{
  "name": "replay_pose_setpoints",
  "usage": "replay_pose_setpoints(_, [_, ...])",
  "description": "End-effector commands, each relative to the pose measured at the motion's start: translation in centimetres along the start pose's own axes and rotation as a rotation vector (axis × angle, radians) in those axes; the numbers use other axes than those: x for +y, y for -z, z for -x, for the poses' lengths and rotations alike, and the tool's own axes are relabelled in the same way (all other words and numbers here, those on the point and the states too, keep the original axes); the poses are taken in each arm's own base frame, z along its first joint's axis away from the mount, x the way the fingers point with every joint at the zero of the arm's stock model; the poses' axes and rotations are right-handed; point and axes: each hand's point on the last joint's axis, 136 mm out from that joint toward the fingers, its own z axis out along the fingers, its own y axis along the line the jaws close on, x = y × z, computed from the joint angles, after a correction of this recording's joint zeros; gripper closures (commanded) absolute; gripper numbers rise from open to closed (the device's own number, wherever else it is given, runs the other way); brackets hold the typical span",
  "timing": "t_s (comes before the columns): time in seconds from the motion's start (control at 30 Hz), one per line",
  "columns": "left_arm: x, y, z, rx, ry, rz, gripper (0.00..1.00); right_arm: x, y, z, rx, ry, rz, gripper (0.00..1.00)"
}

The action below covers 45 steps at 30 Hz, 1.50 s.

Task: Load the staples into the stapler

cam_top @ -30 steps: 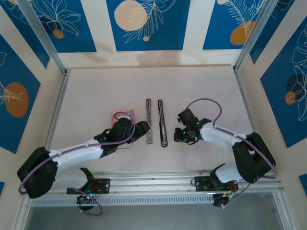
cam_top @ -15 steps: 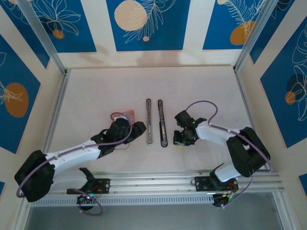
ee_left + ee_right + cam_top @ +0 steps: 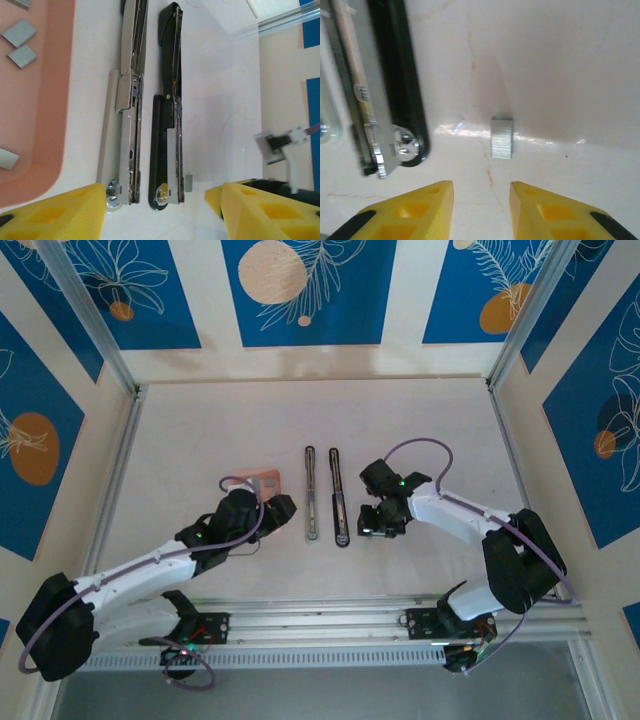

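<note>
One staple strip (image 3: pixel 501 137) seemed to have just been let go: the right gripper (image 3: pixel 481 194) had been opened a little and nothing was pinched. The strip was left on the surface (image 3: pixel 560 75), just beside the black arm of the stapler (image 3: pixel 396 75), not inside. The left gripper (image 3: pixel 160 197) was spread wide and empty. Loading was still to be done.

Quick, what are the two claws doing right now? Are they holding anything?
Left gripper: open, holding nothing.
Right gripper: open, holding nothing; a staple strip lies loose just ahead of it.
</note>
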Motion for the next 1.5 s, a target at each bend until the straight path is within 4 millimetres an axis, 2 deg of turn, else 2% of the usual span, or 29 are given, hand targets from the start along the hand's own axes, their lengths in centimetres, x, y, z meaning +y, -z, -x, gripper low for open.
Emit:
replay_pose_setpoints(0.0, [2.2, 0.9, 0.5, -0.028, -0.09, 0.086, 0.37, -0.6, 1.3, -0.1, 0.048, 0.029, -0.043, 0.65])
replay_pose_setpoints(0.23, [3.1, 2.0, 0.9, -0.049, -0.155, 0.13, 0.36, -0.7, -0.2, 1.3, 0.117, 0.063, -0.074, 0.65])
replay_pose_setpoints(0.63, [3.4, 2.0, 1.0, -0.058, -0.159, 0.141, 0.35, -0.8, -2.6, 2.7, 0.179, 0.087, -0.106, 0.65])
replay_pose_setpoints(1.47, [3.2, 1.2, 0.6, -0.028, -0.163, 0.134, 0.35, -1.4, -4.5, 0.7, 0.278, 0.05, -0.125, 0.69])
